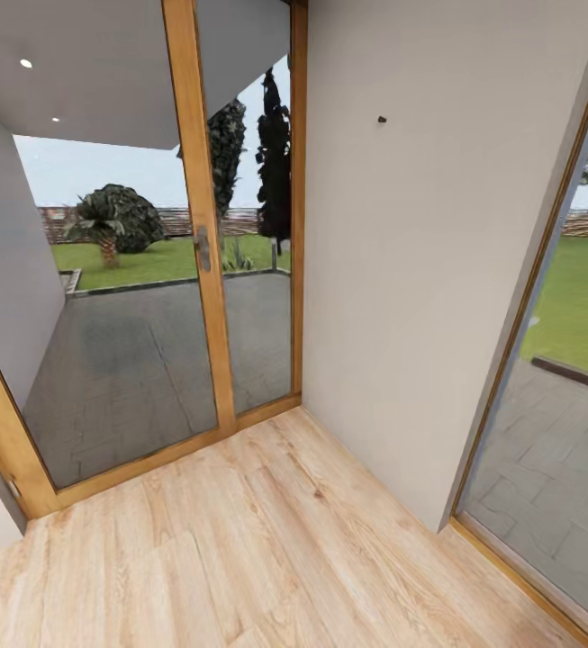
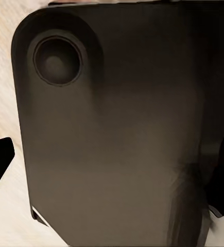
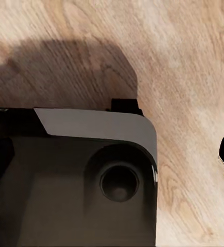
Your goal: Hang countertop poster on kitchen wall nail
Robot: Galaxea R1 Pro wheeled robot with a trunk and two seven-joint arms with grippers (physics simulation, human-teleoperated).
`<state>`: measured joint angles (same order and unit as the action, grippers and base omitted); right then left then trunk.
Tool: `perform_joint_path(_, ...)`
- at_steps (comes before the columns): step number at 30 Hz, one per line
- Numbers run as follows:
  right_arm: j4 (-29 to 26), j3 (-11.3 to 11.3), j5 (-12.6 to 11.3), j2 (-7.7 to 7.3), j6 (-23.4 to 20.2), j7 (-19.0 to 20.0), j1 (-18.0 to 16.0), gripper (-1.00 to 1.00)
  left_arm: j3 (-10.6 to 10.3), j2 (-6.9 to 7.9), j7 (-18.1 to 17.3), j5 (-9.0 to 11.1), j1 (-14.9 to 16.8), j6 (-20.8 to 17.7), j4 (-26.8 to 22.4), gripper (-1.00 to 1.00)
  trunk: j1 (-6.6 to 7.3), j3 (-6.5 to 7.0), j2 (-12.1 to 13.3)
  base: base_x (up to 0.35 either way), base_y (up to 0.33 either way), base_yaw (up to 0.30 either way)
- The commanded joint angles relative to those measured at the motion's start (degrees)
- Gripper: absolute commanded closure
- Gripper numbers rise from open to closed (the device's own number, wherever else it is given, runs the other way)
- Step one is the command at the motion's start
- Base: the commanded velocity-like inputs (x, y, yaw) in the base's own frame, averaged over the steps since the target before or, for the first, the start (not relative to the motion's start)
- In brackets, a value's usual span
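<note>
Off-white wall point(image 1: 420, 270) — wall nail point(image 1: 382, 119) high up.

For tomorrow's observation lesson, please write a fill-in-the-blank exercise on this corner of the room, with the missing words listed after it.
1. A tiny dark wall nail sticks out of the off-white ____.
2. The floor is laid with light ____ planks.
3. The glass door with the wooden frame stands to the ____ of the wall that bears the nail.
4. Outside, beyond the grey paving, lies a green ____.

Missing words: wall; wooden; left; lawn
</note>
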<state>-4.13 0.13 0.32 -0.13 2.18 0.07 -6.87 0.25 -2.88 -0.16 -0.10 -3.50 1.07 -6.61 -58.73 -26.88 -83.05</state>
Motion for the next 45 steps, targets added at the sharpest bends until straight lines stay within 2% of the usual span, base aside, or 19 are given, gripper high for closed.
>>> perform_joint_path(1,0.06,0.01,0.03,-0.01,0.19,0.01,-0.23,-1.0,0.03,-0.01,-0.02,-0.01,-0.03,0.07,-0.42,-1.0,0.0,-0.05,-0.03,0.0,0.0,0.0)
perform_joint_path(3,0.71,0.02,-0.03,-0.06,-0.45,0.02,0.44,-1.0,-0.21,-0.16,-0.02,0.01,0.43,0.07,0.24,-1.0,0.0,-0.05,-0.03,0.0,0.0,0.0)
perform_joint_path(8,-0.91,-0.29,-0.63,-1.27,1.18,-0.01,1.96,-1.0,-0.24,-0.74,0.18,-0.18,0.68,1.68,-1.41,-1.0,0.0,-0.05,-0.03,0.0,0.0,0.0)
perform_joint_path(14,-2.84,-0.46,-0.8,-2.52,3.1,-0.11,2.18,-1.0,-0.25,-0.89,0.2,-0.24,0.76,3.61,-3.35,-1.0,0.0,-0.05,-0.03,0.0,0.0,0.0)
perform_joint_path(15,-15.02,-0.48,-0.81,-2.64,11.62,-0.12,2.2,-1.0,-0.25,-0.9,0.21,-0.24,0.76,4.88,-23.64,-1.0,0.0,-0.05,-0.03,0.0,0.0,0.0)
perform_joint_path(21,-19.65,-0.6,-0.83,-3.05,12.42,-0.22,2.21,-1.0,-0.07,-0.71,0.24,-0.25,0.77,5.12,-31.59,-1.0,0.0,-0.05,-0.03,0.0,0.0,0.0)
perform_joint_path(28,-20.36,-0.49,-0.79,-3.04,12.63,-0.23,2.28,-1.0,0.37,-0.24,0.25,-0.21,0.77,5.16,-33.25,-1.0,0.0,-0.05,-0.03,0.0,0.0,0.0)
perform_joint_path(45,-19.56,-0.29,-0.6,-2.95,12.61,-0.25,2.56,-1.0,0.53,-0.11,0.25,-0.15,0.77,5.17,-33.35,-1.0,0.0,-0.05,-0.03,0.0,0.0,0.0)
